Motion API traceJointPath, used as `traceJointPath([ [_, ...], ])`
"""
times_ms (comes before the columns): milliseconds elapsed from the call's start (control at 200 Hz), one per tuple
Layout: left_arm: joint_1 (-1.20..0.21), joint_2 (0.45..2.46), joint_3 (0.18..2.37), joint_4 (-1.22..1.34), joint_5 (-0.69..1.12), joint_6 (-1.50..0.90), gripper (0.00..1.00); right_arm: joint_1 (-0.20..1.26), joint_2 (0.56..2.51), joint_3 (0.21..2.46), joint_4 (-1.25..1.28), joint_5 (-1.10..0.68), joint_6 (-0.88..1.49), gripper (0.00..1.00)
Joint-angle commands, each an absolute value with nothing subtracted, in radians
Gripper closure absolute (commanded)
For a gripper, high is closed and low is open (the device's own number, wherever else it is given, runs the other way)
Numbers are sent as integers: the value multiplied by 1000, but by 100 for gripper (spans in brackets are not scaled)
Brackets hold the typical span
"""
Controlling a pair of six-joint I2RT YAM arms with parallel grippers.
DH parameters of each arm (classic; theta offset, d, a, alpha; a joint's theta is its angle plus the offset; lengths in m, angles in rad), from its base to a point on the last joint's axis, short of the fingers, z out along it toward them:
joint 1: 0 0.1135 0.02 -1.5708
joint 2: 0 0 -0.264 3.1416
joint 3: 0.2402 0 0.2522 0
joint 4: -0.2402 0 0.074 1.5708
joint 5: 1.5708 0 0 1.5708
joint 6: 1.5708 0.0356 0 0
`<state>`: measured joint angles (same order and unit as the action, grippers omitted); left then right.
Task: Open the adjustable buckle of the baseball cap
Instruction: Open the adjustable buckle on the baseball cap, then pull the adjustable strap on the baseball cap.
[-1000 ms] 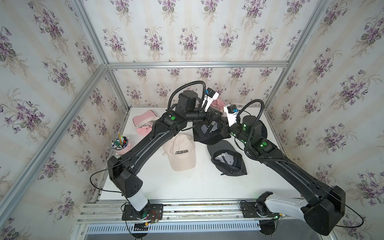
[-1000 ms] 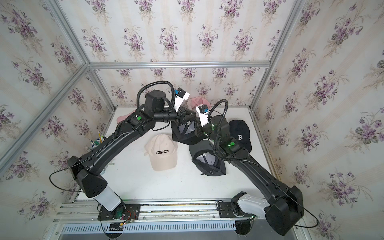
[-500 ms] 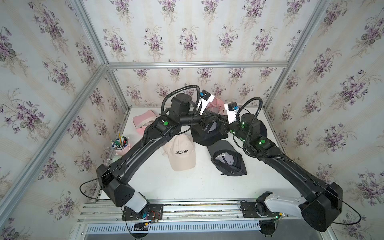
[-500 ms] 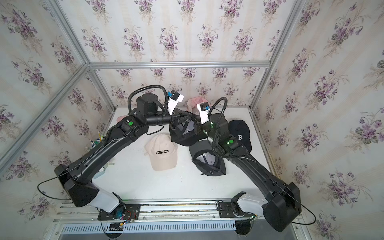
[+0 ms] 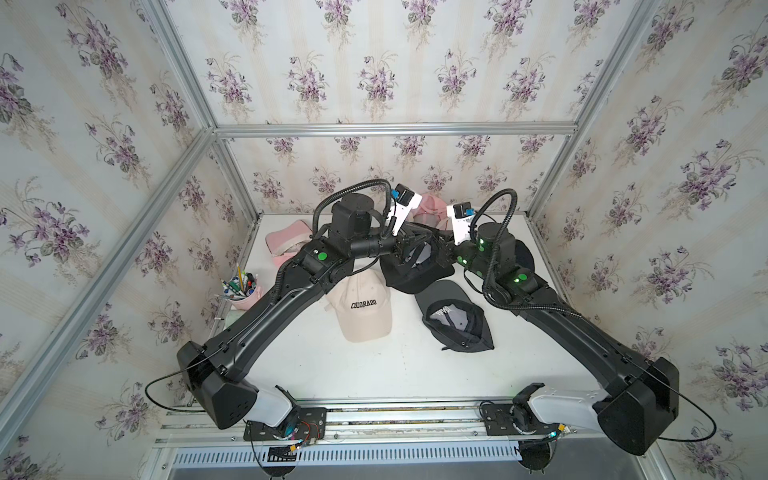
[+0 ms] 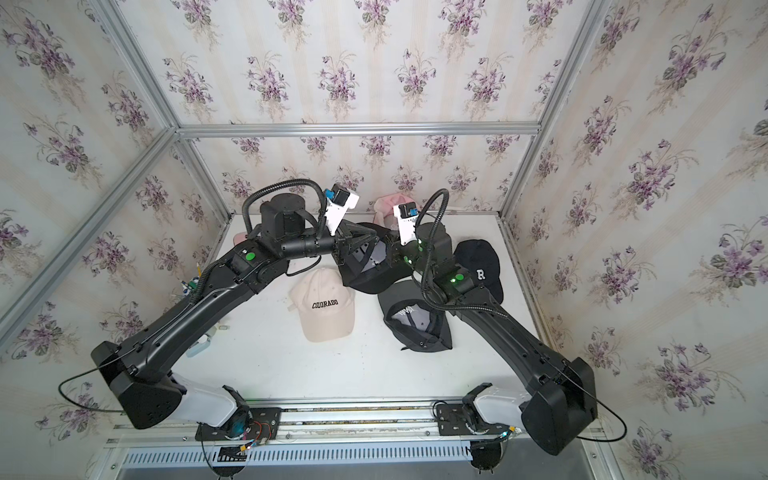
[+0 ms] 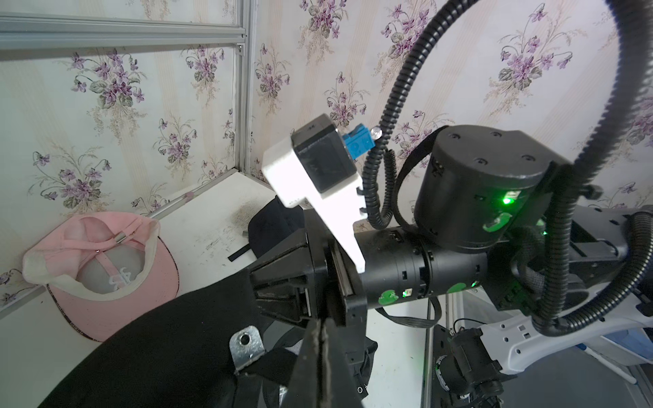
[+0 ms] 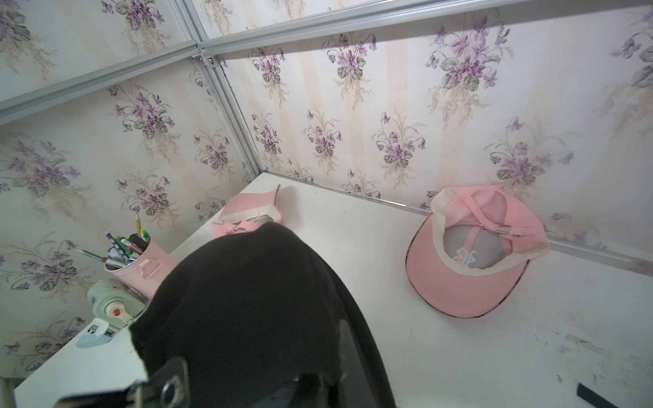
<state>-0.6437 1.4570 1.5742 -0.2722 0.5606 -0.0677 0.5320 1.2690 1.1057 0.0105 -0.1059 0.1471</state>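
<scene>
Left gripper (image 5: 411, 248) is clamped shut, apparently on the strap (image 7: 272, 364) of the black cap (image 5: 415, 276). It hangs above the table just past the far right corner of the beige COLORADO cap (image 5: 365, 309). In the left wrist view its fingers (image 7: 311, 356) are pressed together, and the metal buckle (image 7: 246, 344) sits just beside them on the strap, tilted, with its flat plate and hole showing.

Next comes the black cap itself, lifted off the table farther from the rail than the COLORADO cap and a little to its right, with its open underside turned up in both top views.

Right of that, the right gripper (image 5: 441, 254) is closed on the black cap's rim, facing the left gripper across the opening.

The strap's long axis appears to run from one gripper toward the other, with the buckle between them and much nearer the left arm. My judgement is that the right arm should anchor the cap while the left works the clasp or draws the strap away along that axis. A sideways pull would probably just twist the soft fabric.
</scene>
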Motion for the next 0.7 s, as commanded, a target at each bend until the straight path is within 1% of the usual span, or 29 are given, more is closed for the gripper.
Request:
traceJointPath([
  [0,-644,1450,1569,-227,578,-50,100,512,1267,1110,21,-103,176,100],
  [90,-644,1460,1572,-242,574,-56,99,512,1266,1116,21,-116,186,100],
  [110,-644,1463,1572,-246,570,-58,93,512,1266,1117,21,-119,188,100],
  [165,-644,1467,1577,-258,548,-55,67,512,1262,1121,23,-125,193,100],
  [190,-644,1466,1577,-259,536,-52,57,512,1260,1122,24,-128,194,100],
  [235,-644,1461,1574,-258,519,-45,48,512,1258,1126,27,-130,197,100],
  [270,-644,1454,1571,-255,495,-39,46,512,1257,1129,28,-132,197,100],
  [280,-644,1452,1570,-254,490,-37,42,512,1258,1130,28,-133,198,100],
  [300,-644,1446,1569,-251,474,-35,39,512,1258,1134,25,-133,199,100],
  [420,-646,1420,1539,-229,366,-7,35,512,1263,1152,12,-135,200,100],
  [505,-646,1350,1488,-184,282,7,34,512,1268,1159,8,-136,204,100],
  [694,-647,1287,1387,-138,233,41,34,512,1282,1189,-7,-146,206,100],
])
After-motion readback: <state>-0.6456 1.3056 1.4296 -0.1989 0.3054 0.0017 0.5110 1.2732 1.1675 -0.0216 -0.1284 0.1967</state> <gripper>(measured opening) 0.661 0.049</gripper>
